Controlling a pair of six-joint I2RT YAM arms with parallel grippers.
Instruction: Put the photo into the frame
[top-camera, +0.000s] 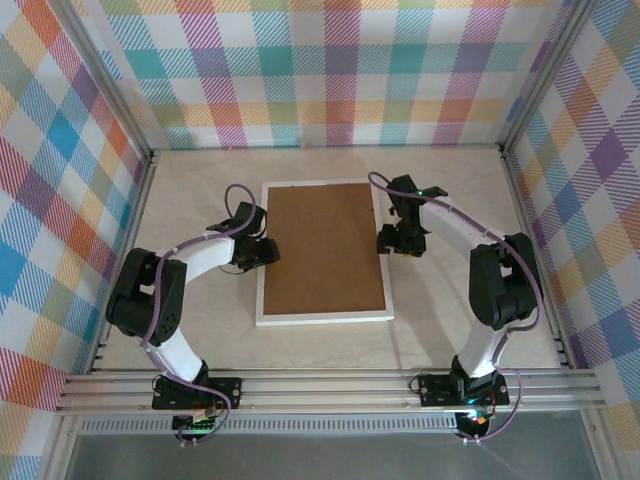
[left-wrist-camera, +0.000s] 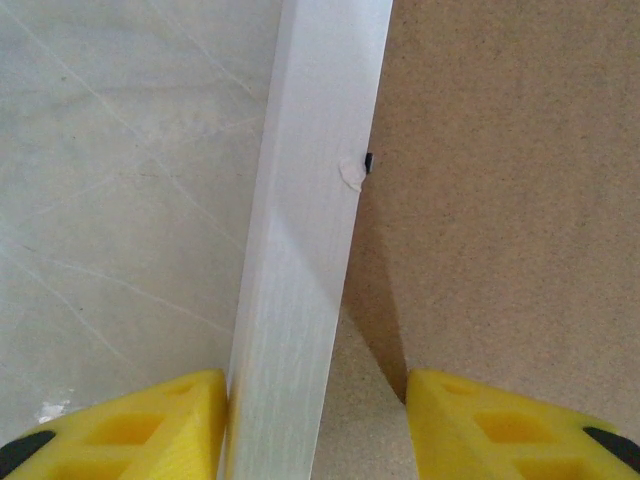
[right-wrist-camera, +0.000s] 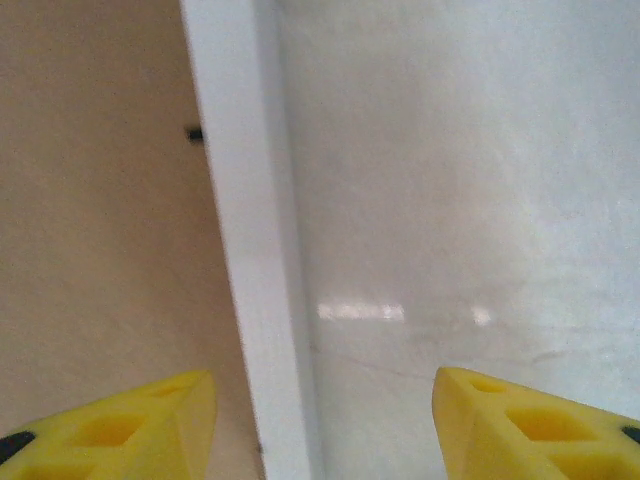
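The frame (top-camera: 325, 316) lies face down in the middle of the table, its brown backing board (top-camera: 325, 248) facing up. The photo is hidden or out of view. My left gripper (top-camera: 262, 252) is at the frame's left edge. In the left wrist view it (left-wrist-camera: 315, 430) is open astride the white border (left-wrist-camera: 310, 200), one finger against the outer side and the other over the board (left-wrist-camera: 500, 200). My right gripper (top-camera: 392, 240) is at the right edge. In the right wrist view it (right-wrist-camera: 325, 425) stands open astride the border (right-wrist-camera: 240, 220), touching nothing.
Pale marble tabletop (top-camera: 450, 180) surrounds the frame, enclosed by checked walls at the back and both sides. A small black tab (left-wrist-camera: 369, 160) sits at the board's edge on the left side, and another tab (right-wrist-camera: 194, 133) sits on the right.
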